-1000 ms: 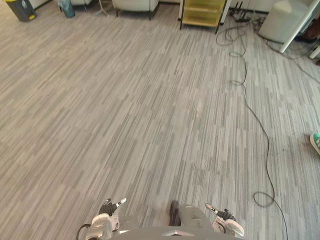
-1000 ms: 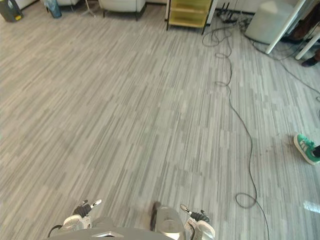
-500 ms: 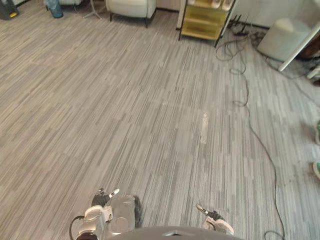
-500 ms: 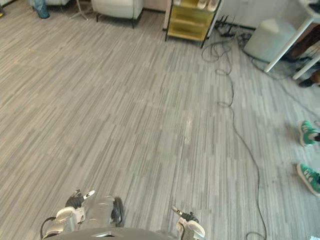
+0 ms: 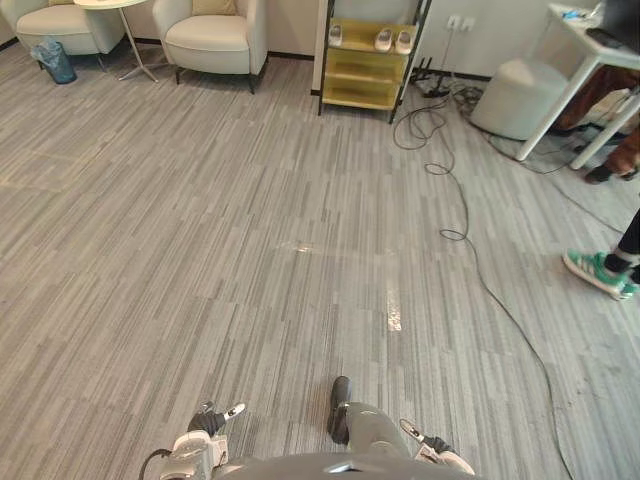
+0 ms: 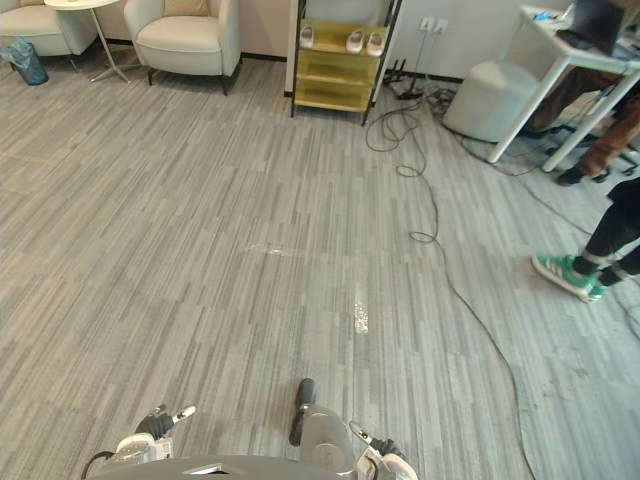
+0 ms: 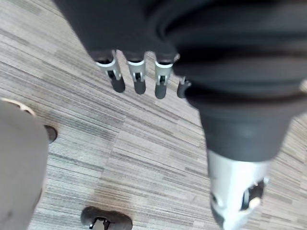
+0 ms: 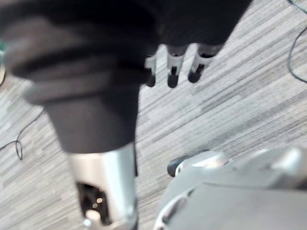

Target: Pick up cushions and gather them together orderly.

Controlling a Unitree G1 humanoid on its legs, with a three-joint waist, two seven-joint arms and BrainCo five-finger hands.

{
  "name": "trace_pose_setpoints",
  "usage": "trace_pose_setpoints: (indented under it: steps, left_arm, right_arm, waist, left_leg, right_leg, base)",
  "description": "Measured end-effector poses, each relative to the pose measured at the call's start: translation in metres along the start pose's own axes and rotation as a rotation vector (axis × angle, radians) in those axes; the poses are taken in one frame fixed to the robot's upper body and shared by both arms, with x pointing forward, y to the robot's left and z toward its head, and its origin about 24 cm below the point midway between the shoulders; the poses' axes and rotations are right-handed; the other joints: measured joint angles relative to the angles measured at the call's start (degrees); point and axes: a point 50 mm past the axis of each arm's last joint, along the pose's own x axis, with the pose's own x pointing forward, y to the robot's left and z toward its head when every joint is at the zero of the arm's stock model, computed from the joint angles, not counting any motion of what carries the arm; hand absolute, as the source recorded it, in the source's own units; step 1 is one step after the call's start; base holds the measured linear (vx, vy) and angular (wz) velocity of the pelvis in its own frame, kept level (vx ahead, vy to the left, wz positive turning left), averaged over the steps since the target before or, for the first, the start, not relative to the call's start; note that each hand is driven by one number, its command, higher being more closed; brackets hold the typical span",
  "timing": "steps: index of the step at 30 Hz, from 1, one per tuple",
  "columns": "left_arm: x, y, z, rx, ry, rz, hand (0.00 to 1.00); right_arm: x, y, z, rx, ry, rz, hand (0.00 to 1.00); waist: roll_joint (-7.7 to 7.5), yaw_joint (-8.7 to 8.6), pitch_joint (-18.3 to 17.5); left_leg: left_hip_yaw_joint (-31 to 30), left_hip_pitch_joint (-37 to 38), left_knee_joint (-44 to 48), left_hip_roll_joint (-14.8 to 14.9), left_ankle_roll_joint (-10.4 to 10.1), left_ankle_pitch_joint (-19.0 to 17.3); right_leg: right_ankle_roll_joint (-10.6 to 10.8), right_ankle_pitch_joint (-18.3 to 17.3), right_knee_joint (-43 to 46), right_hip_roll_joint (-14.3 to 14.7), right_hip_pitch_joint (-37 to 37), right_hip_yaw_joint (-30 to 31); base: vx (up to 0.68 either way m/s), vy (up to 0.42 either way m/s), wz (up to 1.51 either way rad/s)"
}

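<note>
**Left eye view.** I see a grey striped floor (image 5: 250, 250) running out toward 12 o'clock. The task's thing, a tan cushion (image 5: 216, 6), leans against the back of a cream armchair (image 5: 210, 35) at 11 o'clock, well apart from both hands. A second armchair (image 5: 60, 22) stands at 10 o'clock. A round side table (image 5: 110, 4) stands between the two chairs, and a small bin (image 5: 50, 60) is near the second chair's front. A yellow shelf unit (image 5: 365, 70) stands at 12 o'clock with pale shoes (image 5: 383, 40) on its upper shelf. A white pouf (image 5: 510, 95) sits at 2 o'clock. My left hand (image 5: 208, 422) hangs at 7 o'clock and my right hand (image 5: 432, 448) at 5 o'clock, both over bare floor and touching nothing.

**Right eye view.** This shows the same scene. A person's green shoe (image 6: 565, 275) and dark trouser leg (image 6: 615, 230) stand at 3 o'clock. A white desk (image 6: 560, 50) stands at 2 o'clock, just beyond the pouf.

**Left wrist view.** The left hand's fingers (image 7: 135, 76) run straight in a row with their dark tips toward the floor. The thumb (image 7: 235, 191) stands apart from them. The hand is wide and empty.

**Right wrist view.** The right hand's fingers (image 8: 171, 72) are likewise straight, with its thumb (image 8: 103, 187) apart. This hand too is wide and holds nothing.
</note>
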Motion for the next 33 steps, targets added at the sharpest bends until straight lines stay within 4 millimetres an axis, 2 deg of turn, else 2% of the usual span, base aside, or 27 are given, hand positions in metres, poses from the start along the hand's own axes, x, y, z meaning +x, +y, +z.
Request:
trace_pose_setpoints:
  steps: [2,4,5,6,7,8,10,12,13,15,16,17,18,19,20,21,22,23,24,25,26,27,28,29,30,31,33]
  left_arm:
    - [-0.001,-0.009,-0.004,-0.009,0.016,-0.016,0.0]
    - [-0.002,-0.01,-0.008,-0.028,0.021,-0.018,0.0]
    - [-0.002,-0.011,-0.005,-0.034,0.008,-0.02,0.0]
    - [-0.002,-0.011,-0.004,-0.036,0.004,-0.019,0.0]
    - [-0.002,-0.011,-0.005,-0.038,0.003,-0.02,0.0]
    - [-0.002,-0.009,-0.002,-0.047,-0.009,-0.017,0.0]
    - [-0.002,-0.005,0.002,-0.052,-0.033,-0.009,0.0]
    - [-0.003,-0.006,0.007,-0.062,-0.056,-0.012,0.0]
    - [-0.002,-0.006,0.011,-0.065,-0.071,-0.013,0.0]
    - [-0.002,-0.005,0.015,-0.06,-0.087,-0.012,0.0]
    - [-0.002,-0.005,0.015,-0.057,-0.088,-0.013,0.0]
    - [-0.002,-0.007,0.014,-0.051,-0.087,-0.019,0.0]
    - [-0.003,-0.007,0.014,-0.045,-0.085,-0.022,0.0]
    - [-0.002,-0.007,0.015,-0.044,-0.088,-0.021,0.0]
    - [-0.001,-0.003,0.02,-0.036,-0.101,-0.013,0.0]
    - [-0.001,0.0,0.022,-0.032,-0.106,-0.006,0.0]
    - [0.0,0.008,0.024,-0.025,-0.108,0.013,0.0]
    - [0.0,0.011,0.024,-0.026,-0.108,0.021,0.0]
    - [0.0,0.014,0.022,-0.036,-0.098,0.032,0.0]
    - [0.0,0.017,0.021,-0.033,-0.093,0.039,0.0]
    - [0.0,0.019,0.016,-0.024,-0.071,0.042,0.0]
    - [0.0,0.021,0.012,-0.017,-0.055,0.047,0.0]
    - [0.0,0.024,0.005,-0.002,-0.022,0.055,0.0]
    - [0.0,0.025,0.004,0.004,-0.016,0.056,0.0]
    - [-0.001,0.027,-0.001,0.015,-0.001,0.059,0.0]
    - [-0.001,0.026,-0.003,0.028,0.003,0.054,0.0]
    - [-0.002,0.026,-0.004,0.038,0.007,0.052,0.0]
  right_arm:
    - [0.0,-0.005,0.001,0.019,-0.002,-0.016,0.0]
    - [0.0,-0.01,-0.002,0.009,0.005,-0.029,0.0]
    - [-0.001,-0.013,-0.005,-0.004,0.011,-0.032,0.0]
    - [-0.001,-0.014,-0.005,-0.007,0.009,-0.034,0.0]
    - [-0.001,-0.017,-0.005,-0.015,0.008,-0.043,0.0]
    - [-0.001,-0.02,-0.004,-0.041,0.007,-0.044,0.0]
    - [-0.001,-0.018,-0.004,-0.054,0.01,-0.039,0.0]
    - [0.0,-0.018,-0.004,-0.07,0.021,-0.038,0.0]
    - [0.002,-0.014,-0.003,-0.072,0.038,-0.032,0.0]
    - [0.002,-0.008,-0.004,-0.055,0.047,-0.023,0.0]
    - [0.002,-0.007,-0.004,-0.034,0.048,-0.022,0.0]
    - [0.002,-0.008,-0.004,-0.025,0.046,-0.027,0.0]
    - [0.002,-0.008,-0.004,-0.026,0.044,-0.029,0.0]
    - [0.002,-0.009,-0.005,-0.033,0.046,-0.029,0.0]
    - [0.001,-0.005,-0.006,-0.037,0.051,-0.02,0.0]
    - [0.001,0.0,-0.005,-0.037,0.047,-0.005,0.0]
    - [0.001,0.008,-0.005,-0.035,0.041,0.015,0.0]
    - [0.0,0.009,-0.006,-0.034,0.042,0.019,0.0]
    - [0.0,0.01,-0.008,-0.032,0.048,0.022,0.0]
    - [-0.001,0.011,-0.009,-0.032,0.048,0.024,0.0]
    - [-0.001,0.012,-0.009,-0.036,0.045,0.029,0.0]
    - [-0.001,0.013,-0.009,-0.039,0.045,0.032,0.0]
    - [-0.001,0.011,-0.008,-0.041,0.043,0.029,0.0]
    - [-0.001,0.011,-0.009,-0.043,0.045,0.028,0.0]
    - [-0.001,0.008,-0.011,-0.053,0.045,0.024,0.0]
    - [-0.001,0.006,-0.008,-0.059,0.034,0.022,0.0]
    - [-0.001,0.005,-0.009,-0.06,0.036,0.019,0.0]
  waist:
    - [1.5,-0.72,0.3]
    - [2.3,-0.22,-0.5]
    - [2.78,-0.37,-1.0]
    - [3.07,-0.55,-1.1]
    - [3.26,-0.63,-0.9]
    - [3.69,-0.04,-0.9]
    - [3.24,0.97,-0.7]
    - [3.2,2.11,-0.6]
    - [3.09,2.76,-0.5]
    - [2.29,3.22,-0.1]
    - [1.98,3.21,-0.1]
    - [2.34,3.29,-0.2]
    - [2.99,3.53,-0.3]
    - [3.24,4.6,-0.4]
    - [2.23,5.0,-0.3]
    - [1.18,4.94,0.1]
    - [-0.39,4.69,0.1]
    - [-1.11,4.76,0.0]
    - [-1.89,5.0,-0.5]
    - [-1.94,5.61,-0.5]
    - [-2.02,6.12,-0.6]
    - [-2.02,5.94,-0.6]
    - [-2.07,5.16,-0.6]
    - [-2.1,4.95,-0.6]
    - [-2.37,4.32,-0.7]
    - [-2.11,4.43,-0.6]
    - [-1.52,4.41,-0.5]
  left_leg:
    - [-3.0,1.1,3.4,1.5,-0.3,0.2]
    - [-5.1,-1.3,13.5,3.5,-3.0,1.8]
    - [-7.7,-6.6,25.2,4.9,-5.1,4.8]
    - [-8.7,-9.6,30.8,5.5,-5.8,7.7]
    - [-8.6,-15.2,42.4,7.8,-6.7,13.5]
    - [-6.5,-19.7,51.4,10.3,-5.1,12.7]
    - [-2.7,-24.5,56.6,11.2,-3.2,9.6]
    - [-0.1,-29.5,53.7,9.9,-3.2,6.0]
    - [1.3,-32.3,47.5,8.7,-3.1,3.3]
    - [2.3,-33.1,33.5,5.5,-3.3,2.3]
    - [2.1,-33.0,22.2,2.8,-3.1,3.5]
    - [0.4,-33.0,8.4,0.2,-3.5,8.1]
    - [-0.9,-33.4,2.7,-0.2,-4.2,10.8]
    - [-1.2,-33.7,2.9,-0.3,-3.5,17.6]
    - [-0.9,-32.9,3.1,-2.0,-0.3,20.0]
    - [-0.8,-32.4,3.1,-3.1,0.9,19.3]
    - [-0.7,-32.2,4.6,-4.7,4.0,18.2]
    - [-0.4,-32.1,5.8,-5.2,4.9,17.0]
    - [0.3,-31.6,8.4,-5.8,5.6,13.7]
    - [0.9,-30.6,9.1,-5.8,5.8,12.0]
    - [2.0,-28.0,9.1,-5.9,6.0,9.7]
    - [2.3,-26.7,9.0,-6.0,6.0,9.0]
    - [2.4,-23.7,8.8,-6.4,6.2,7.5]
    - [2.3,-22.9,8.8,-6.6,6.0,7.3]
    - [2.1,-18.4,6.3,-7.6,6.0,7.3]
    - [2.1,-14.4,3.5,-7.9,6.0,7.3]
    - [1.7,-11.5,1.4,-7.9,6.0,7.3]
  right_leg:
    - [-1.0,-4.9,5.4,0.7,0.7,-1.1]
    - [-1.2,-8.5,5.6,2.9,3.9,-1.0]
    - [-1.6,-9.5,4.1,3.9,6.1,-1.7]
    - [-1.7,-9.7,2.9,4.5,7.5,-1.9]
    - [-2.3,-10.0,-0.6,6.4,10.8,-1.9]
    - [-3.1,-9.8,-3.7,7.8,14.2,-1.1]
    - [-4.1,-9.7,-7.7,8.3,19.9,0.8]
    - [-4.0,-9.7,-10.8,8.0,23.7,3.1]
    - [-3.3,-9.4,-11.8,7.4,25.2,4.3]
    - [-2.1,-10.1,-12.9,5.5,27.4,5.7]
    - [-1.1,-11.0,-13.7,3.9,28.7,6.3]
    - [-0.1,-12.1,-14.8,2.9,30.2,7.0]
    - [0.3,-12.8,-15.4,3.0,30.9,7.4]
    - [0.8,-14.1,-15.9,2.8,32.1,8.6]
    - [0.6,-14.6,-15.7,1.3,33.2,9.6]
    - [0.3,-14.3,-15.4,0.3,33.5,10.0]
    - [0.3,-13.6,-13.7,-1.4,33.4,10.5]
    - [0.4,-13.6,-12.2,-2.1,33.3,11.0]
    - [0.7,-13.7,-7.0,-3.1,31.8,12.7]
    - [1.2,-13.6,-2.0,-3.1,30.2,13.9]
    - [6.5,-12.2,9.9,-3.9,25.7,15.3]
    - [10.1,-11.1,16.3,-4.1,23.3,16.0]
    - [14.9,-9.1,28.6,-4.5,18.5,16.1]
    - [15.2,-9.0,31.1,-4.8,17.5,15.6]
    - [13.3,-10.4,38.8,-7.9,13.6,10.1]
    - [10.7,-12.9,39.2,-10.0,12.5,4.9]
    - [8.7,-15.4,35.2,-11.2,11.7,-0.2]
  base:
    - [0.46,-0.27,-0.04]
    - [0.4,-0.207,-0.02]
    - [0.3,-0.145,0.0]
    - [0.38,-0.138,0.04]
    - [0.38,-0.099,-0.1]
    - [0.38,-0.084,-0.22]
    - [0.41,-0.08,-0.41]
    - [0.39,-0.026,-0.57]
    - [0.31,0.06,-0.67]
    - [0.36,0.099,-0.53]
    - [0.4,0.173,-0.29]
    - [0.5,0.249,-0.23]
    - [0.52,0.305,-0.27]
    - [0.55,0.318,-0.29]
    - [0.47,0.265,-0.24]
    - [0.48,0.256,-0.03]
    - [0.39,0.214,0.11]
    - [0.56,0.297,0.13]
    - [0.45,0.226,-0.05]
    - [0.51,0.252,-0.32]
    - [0.32,0.165,-0.4]
    - [0.46,0.239,-0.33]
    - [0.38,0.189,-0.08]
    - [0.43,0.198,0.02]
    - [0.32,0.126,0.04]
    - [0.3,0.107,0.04]
    - [0.22,0.029,0.09]
